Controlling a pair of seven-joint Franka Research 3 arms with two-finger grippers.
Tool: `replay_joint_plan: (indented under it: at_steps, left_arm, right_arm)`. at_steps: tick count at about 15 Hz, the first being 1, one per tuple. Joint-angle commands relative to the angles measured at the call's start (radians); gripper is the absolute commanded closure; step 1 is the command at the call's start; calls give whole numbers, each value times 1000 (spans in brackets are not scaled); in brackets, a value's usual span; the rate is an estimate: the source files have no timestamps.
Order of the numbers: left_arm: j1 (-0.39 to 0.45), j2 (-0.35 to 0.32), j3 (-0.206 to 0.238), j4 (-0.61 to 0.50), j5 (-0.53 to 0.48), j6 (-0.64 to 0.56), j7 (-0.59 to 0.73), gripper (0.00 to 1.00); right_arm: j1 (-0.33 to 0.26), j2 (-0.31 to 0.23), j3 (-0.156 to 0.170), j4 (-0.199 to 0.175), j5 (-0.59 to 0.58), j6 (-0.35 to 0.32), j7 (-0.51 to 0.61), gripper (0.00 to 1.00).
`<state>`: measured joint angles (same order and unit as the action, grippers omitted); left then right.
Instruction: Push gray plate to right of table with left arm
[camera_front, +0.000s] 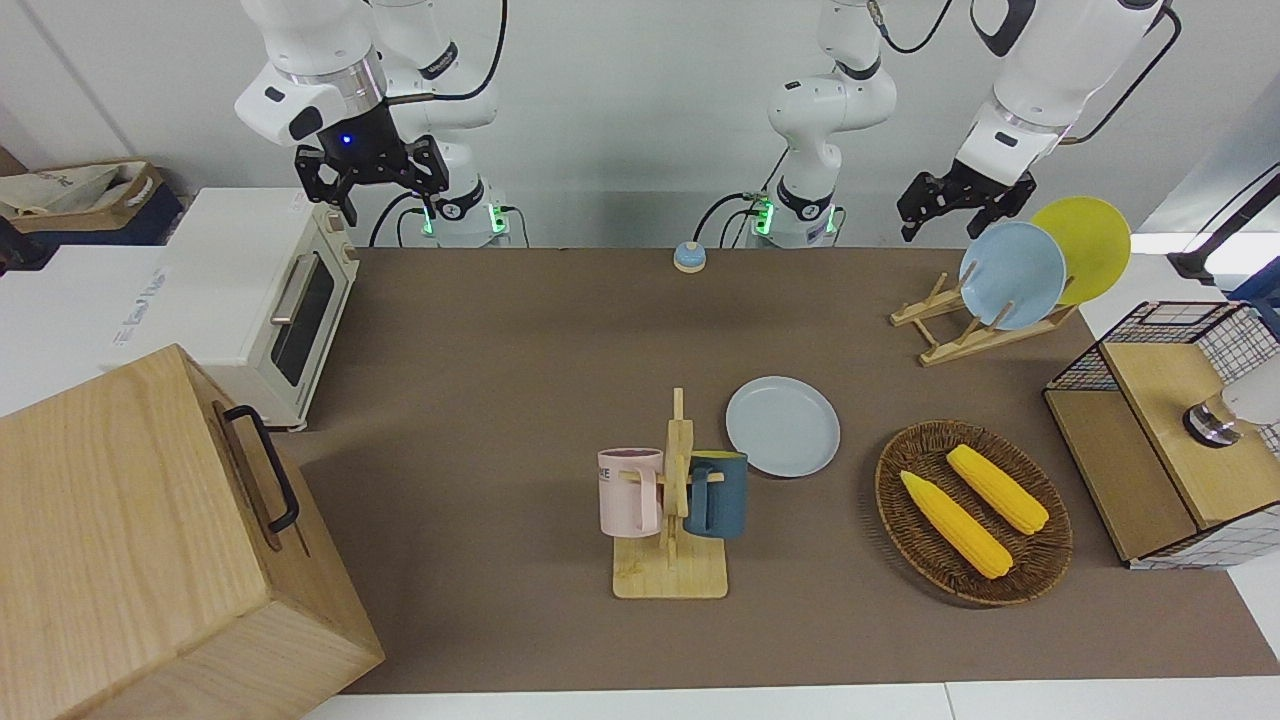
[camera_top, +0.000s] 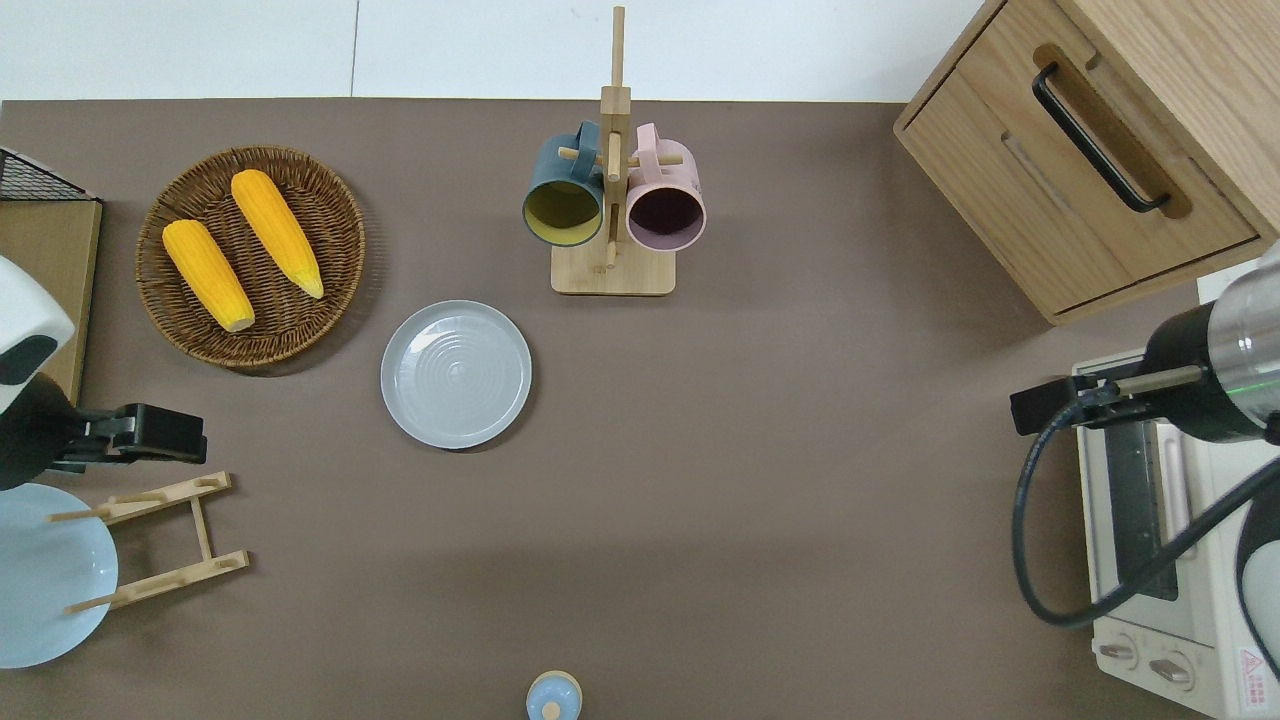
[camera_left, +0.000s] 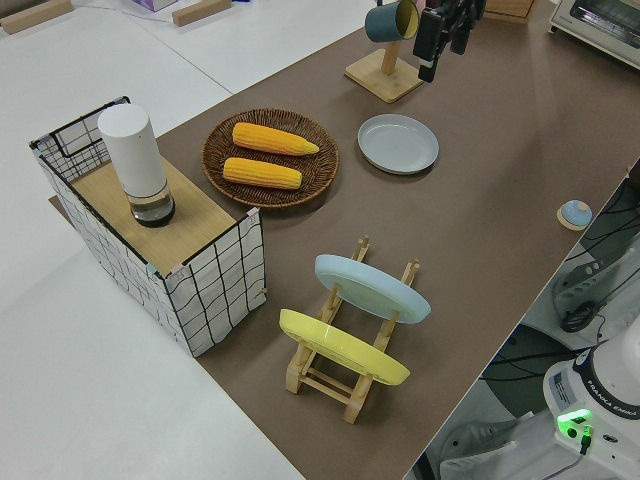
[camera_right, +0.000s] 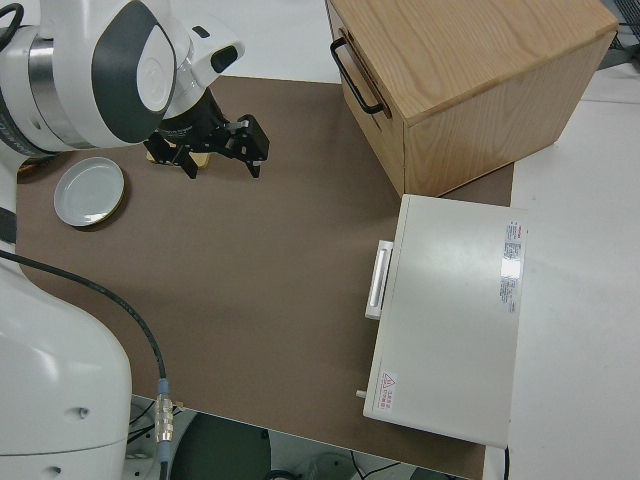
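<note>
The gray plate (camera_front: 783, 426) lies flat on the brown table (camera_front: 500, 350), between the mug rack and the corn basket; it also shows in the overhead view (camera_top: 456, 374) and the left side view (camera_left: 398, 143). My left gripper (camera_front: 945, 228) is open and empty, up in the air. In the overhead view the left gripper (camera_top: 198, 447) is over bare table between the dish rack and the corn basket, well apart from the plate. My right gripper (camera_front: 380, 195) is parked, open and empty.
A mug rack (camera_top: 612, 270) with a pink and a dark blue mug stands beside the plate. A wicker basket (camera_top: 350, 240) holds two corn cobs. A dish rack (camera_top: 160, 540) holds a sky-blue and a yellow plate. Wooden cabinet (camera_front: 150, 540), toaster oven (camera_front: 270, 300), bell (camera_front: 688, 257).
</note>
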<state>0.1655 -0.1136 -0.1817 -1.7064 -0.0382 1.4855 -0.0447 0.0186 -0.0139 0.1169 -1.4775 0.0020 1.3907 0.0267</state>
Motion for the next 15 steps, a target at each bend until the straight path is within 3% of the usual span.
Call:
replay_joint_plan:
  at_steps: [1,4,15]
  left_arm:
    - [-8,0,-7,-29,20,-2,-38,5]
    - [-9,-3,-7,-56,9,9,-58,9]
    - [-17,-38,-15,-330,-35,337,-138,9]
  right_arm:
    - [-20,-3,13,8,10,-15,2,17]
    - [-20,-3,13,8,10,-15,2,17]
    - [-20,-3,15,8,10,-15,1,17]
